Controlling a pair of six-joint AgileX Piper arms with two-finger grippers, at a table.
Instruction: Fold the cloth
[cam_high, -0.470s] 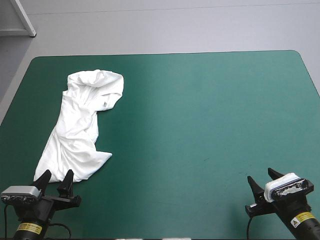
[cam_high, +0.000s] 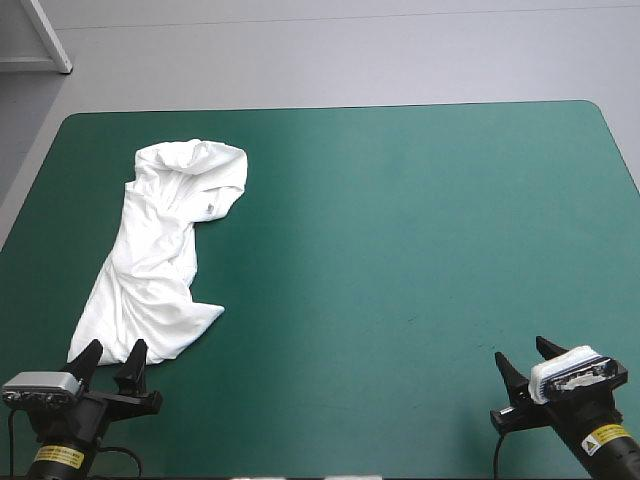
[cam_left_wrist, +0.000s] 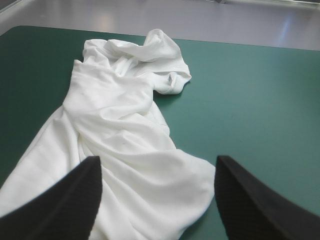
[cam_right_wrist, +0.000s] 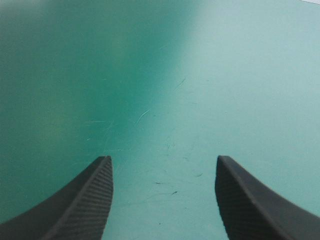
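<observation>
The T-shirt (cam_high: 160, 260) lies crumpled along the table's (cam_high: 420, 220) left side, its near hem just ahead of the left gripper (cam_high: 115, 347), fingers wide. The right gripper (cam_high: 521, 350), wide too, sits near right, well apart.

Teal-green table cover (cam_high: 420, 230), with a crumpled white T-shirt (cam_high: 165, 255) near its left edge.
</observation>
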